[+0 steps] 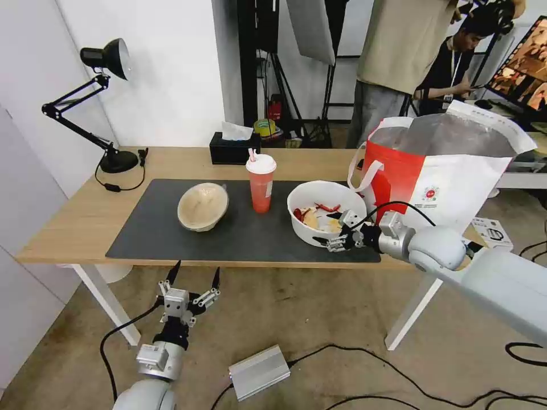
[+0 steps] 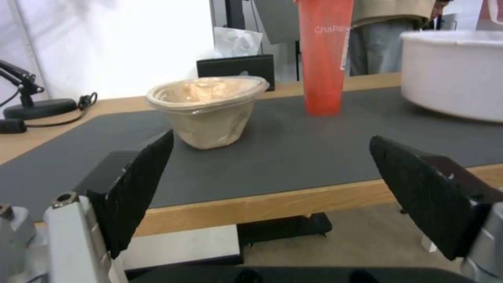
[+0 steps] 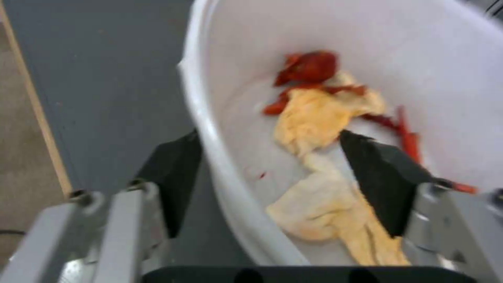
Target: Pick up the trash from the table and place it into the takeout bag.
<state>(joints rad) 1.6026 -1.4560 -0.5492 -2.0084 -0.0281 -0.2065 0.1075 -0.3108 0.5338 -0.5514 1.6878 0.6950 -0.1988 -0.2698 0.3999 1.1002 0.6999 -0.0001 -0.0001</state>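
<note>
Hidden/cut off: drink cup (image 2: 325,59) loses its lid + straw past the frame edge in left wrist view; white bowl (image 2: 455,74) cut at that view's side. Takeout bag (image 1: 450,165) partly behind the right arm; far corner just inside frame.
Hard to tell: whether R pads actually touch the bowl wall; they look near it, not pressed.
R gripper (image 1: 340,230): at white bowl (image 1: 326,212) near rim, approx 5 o'clock on the bowl. Jaws spread, straddling the rim, one finger (image 3: 385,179) inside over the scraps (image 3: 320,118), other finger (image 3: 175,177) outside over the mat. Nothing pinched.
L gripper (image 1: 194,276): low, off the table's near edge, below the pulp bowl. Jaws spread wide, empty; pads (image 2: 137,188) frame the pulp bowl (image 2: 210,110) from a way off.
Trash: all on the mat (image 1: 171,233). Pulp bowl (image 1: 203,206) tilted, at 9 o'clock of the cup (image 1: 261,183); white bowl at 3 o'clock of the cup. The three stand apart.
Bag: upright, mouth open, foil showing, at table's (image 1: 68,228) right end, 2 o'clock of white bowl, strap just beside it.
Edges: white bowl near the mat's front-right corner, close to the table lip.
Open room: bare mat in front of pulp bowl + cup; bare wood at left end.
Other: tissue box (image 1: 233,149) at 12 o'clock behind the cup; desk lamp (image 1: 102,97) at far left corner.
</note>
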